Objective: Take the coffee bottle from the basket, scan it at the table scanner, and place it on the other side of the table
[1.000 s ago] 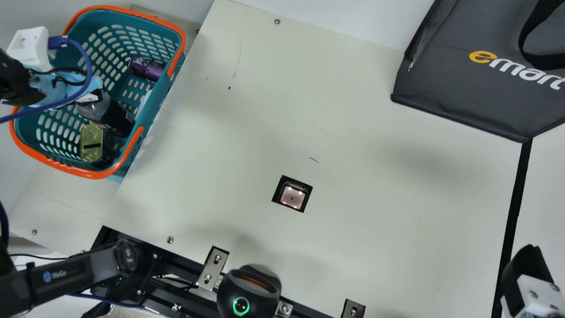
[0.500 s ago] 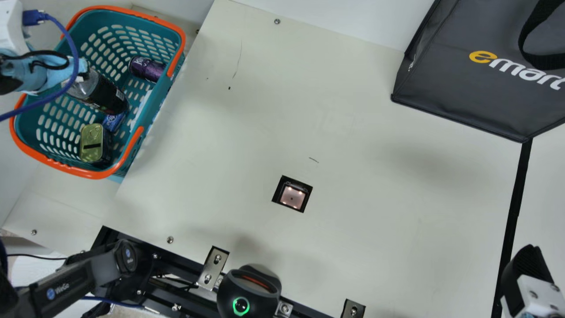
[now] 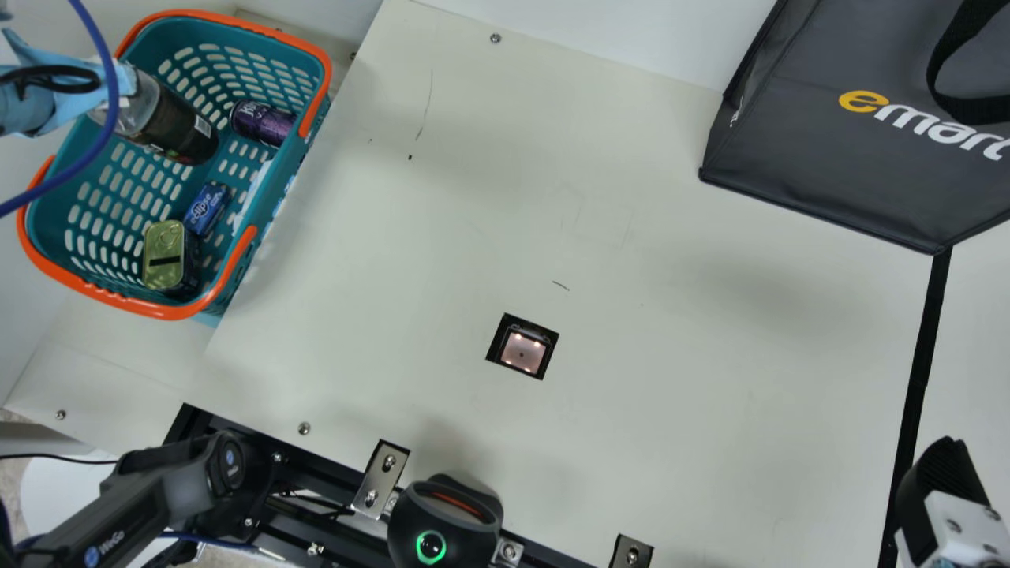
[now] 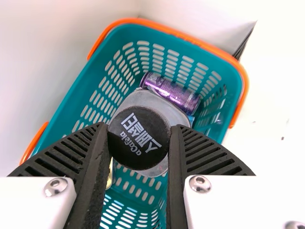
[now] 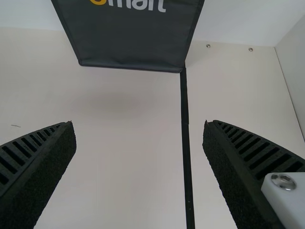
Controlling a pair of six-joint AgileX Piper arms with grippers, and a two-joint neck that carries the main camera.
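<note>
My left gripper (image 3: 102,102), partly behind a blue cable in the main view, holds the coffee bottle (image 3: 177,126) by its cap end over the basket (image 3: 272,177). In the left wrist view, the left gripper (image 4: 138,143) is shut on the black cap of the coffee bottle (image 4: 178,112), both ribbed fingers pressing its sides. The table scanner (image 3: 522,350) glows in the middle of the table. At the main view's lower right corner is my right gripper (image 3: 943,473); in the right wrist view the right gripper (image 5: 139,129) is open with nothing between its fingers.
A purple can (image 3: 263,123), a blue packet (image 3: 207,208) and a gold-topped tin (image 3: 164,254) lie in the basket. A dark bag (image 3: 828,158) stands at the table's far right, above a black strip (image 3: 919,379). A black device (image 3: 446,525) sits at the near edge.
My left gripper has moved up and left in the main view, carrying the bottle with it, and the blue packet beneath has come into sight. My right gripper has kept still.
</note>
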